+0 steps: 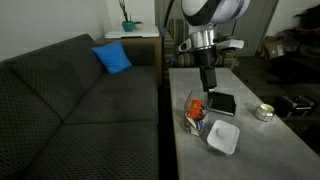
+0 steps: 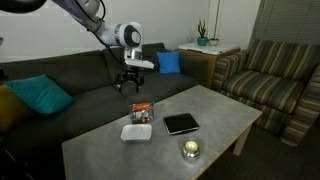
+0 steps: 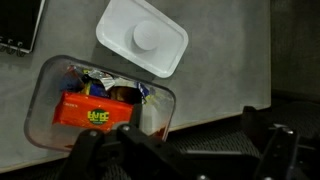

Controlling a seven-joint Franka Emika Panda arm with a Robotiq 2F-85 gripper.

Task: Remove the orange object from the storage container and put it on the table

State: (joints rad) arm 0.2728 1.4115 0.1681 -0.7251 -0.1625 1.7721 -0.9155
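The clear storage container stands near the grey table's edge. It holds the orange object, a flat orange-red packet, and some other small wrapped items. Both exterior views show the container with orange inside. My gripper is open and empty. It hangs well above the table, over the edge next to the container, touching nothing. It shows in both exterior views.
A white lid lies beside the container. A black notebook and a round metal tin are also on the table. A dark sofa with a blue cushion runs along the table's edge.
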